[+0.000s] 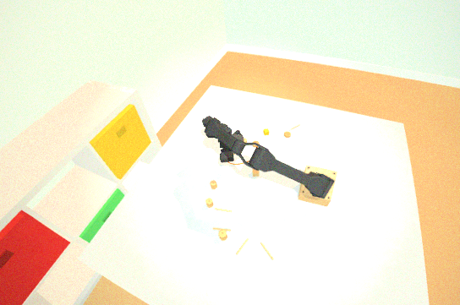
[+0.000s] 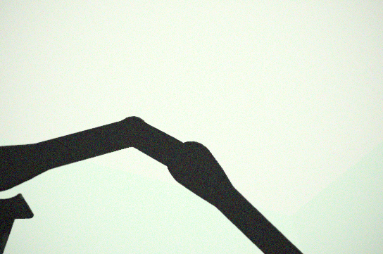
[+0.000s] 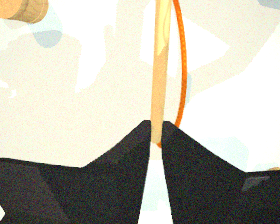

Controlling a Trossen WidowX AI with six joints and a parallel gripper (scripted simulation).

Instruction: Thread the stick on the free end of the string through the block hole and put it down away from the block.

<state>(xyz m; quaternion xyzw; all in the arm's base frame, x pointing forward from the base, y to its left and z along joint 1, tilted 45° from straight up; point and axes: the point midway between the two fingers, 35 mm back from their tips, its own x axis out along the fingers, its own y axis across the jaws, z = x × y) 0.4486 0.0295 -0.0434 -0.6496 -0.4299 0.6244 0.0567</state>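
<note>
Gripper (image 1: pixel 228 150) (image 3: pixel 155 127), black: 2 fingers closed on 1 thin wooden stick (image 3: pixel 159 90), held near its end. Orange string (image 1: pixel 238 164) (image 3: pixel 184 70), 1: bowed beside that stick. Wooden block (image 1: pixel 255 172), 1: on the white table (image 1: pixel 359 235), partly below the arm (image 1: pixel 289 171) (image 2: pixel 84 148) from where I stand; hole too small to tell. Loose sticks, 4: left of the wooden base (image 1: pixel 309 201), near 3 short cylinders (image 1: pixel 213 184).
</note>
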